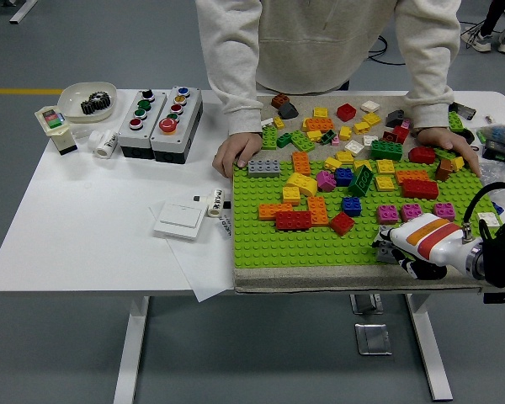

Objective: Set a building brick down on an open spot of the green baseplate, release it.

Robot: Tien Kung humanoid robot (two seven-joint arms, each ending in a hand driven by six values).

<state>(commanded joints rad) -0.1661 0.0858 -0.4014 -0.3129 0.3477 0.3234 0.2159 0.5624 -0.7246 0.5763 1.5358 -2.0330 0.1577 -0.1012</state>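
Starting at the left of the white table (84,227): a white bowl (87,99) holding a dark gear, a small white device (55,126), and two grey push-button boxes (160,121). Nearer the front edge lies a white wall switch (178,220) on a sheet of paper (204,263). The green baseplate (311,240) occupies the table's right half, resting on a grey mat (320,282). A person at the far side rests one hand (236,153) on the baseplate's far left corner, beside a grey brick (264,167), and the other hand (449,145) near its far right edge. Loose bricks crowd the far half of the plate; an orange brick (274,210), a red brick (292,220) and a row of pink bricks (411,211) lie further forward, with the front studs bare. The right hand (412,246), white with an orange stripe, hovers over the baseplate's near right corner; its dark fingers (421,268) are curled under, and they hold a grey building brick.
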